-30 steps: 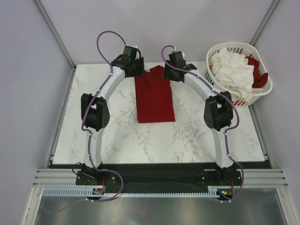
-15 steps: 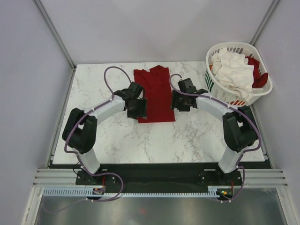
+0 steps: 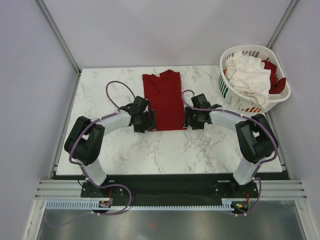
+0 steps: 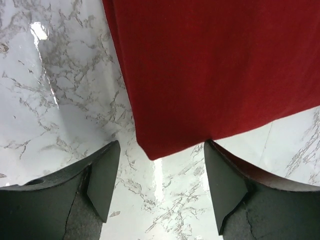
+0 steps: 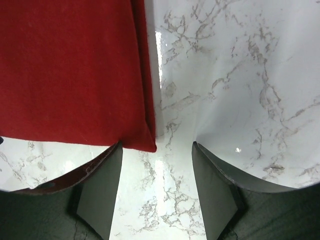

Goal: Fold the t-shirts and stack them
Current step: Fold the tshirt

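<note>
We see the dark red t-shirt (image 5: 70,70) at upper left. Its corner lies between the parted fingers of our right gripper (image 5: 157,170).

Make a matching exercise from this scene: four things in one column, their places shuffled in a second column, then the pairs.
Things
1. dark red cloth t-shirt
2. white slotted plastic basket
3. left gripper
4. right gripper

Places
A. open at the t-shirt's near right corner
B. at the white marble table's far right corner
C. open at the t-shirt's near left corner
D. lying flat mid-table

Pairs: 1-D, 2-B, 3-C, 4-A
</note>
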You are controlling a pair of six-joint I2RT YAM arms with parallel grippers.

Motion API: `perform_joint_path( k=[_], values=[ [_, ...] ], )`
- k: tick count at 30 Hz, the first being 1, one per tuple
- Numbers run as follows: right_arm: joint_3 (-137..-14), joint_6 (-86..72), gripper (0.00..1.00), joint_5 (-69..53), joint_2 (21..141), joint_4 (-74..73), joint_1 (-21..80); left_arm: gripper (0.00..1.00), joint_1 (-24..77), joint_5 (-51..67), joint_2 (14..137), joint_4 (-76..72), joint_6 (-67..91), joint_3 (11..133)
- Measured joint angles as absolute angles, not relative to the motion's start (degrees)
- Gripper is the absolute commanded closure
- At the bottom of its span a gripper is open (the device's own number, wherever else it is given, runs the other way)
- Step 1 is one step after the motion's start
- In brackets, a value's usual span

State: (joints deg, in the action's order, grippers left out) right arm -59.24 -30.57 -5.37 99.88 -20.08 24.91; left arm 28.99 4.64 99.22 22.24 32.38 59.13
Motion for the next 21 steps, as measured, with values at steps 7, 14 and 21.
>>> perform_joint_path(
  k=[7, 14, 21],
  values=[
    [-58.1, -30.5, 0.33, -7.0, 99.8, -17.3, 24.9, 0.25, 29.0, 3.8, 96.5, 19.6, 33.5, 56.4],
    [-58.0, -30.5, 0.33, -8.0, 99.9, -16.6, 24.9, 0.25, 29.0, 2.1, 91.3, 18.9, 33.8, 56.1],
    [-58.0, -30.5, 0.33, -8.4, 100.1, -15.9, 24.9, 0.33, 29.0, 0.0, 92.9, 18.0, 34.1, 56.1]
  ],
)
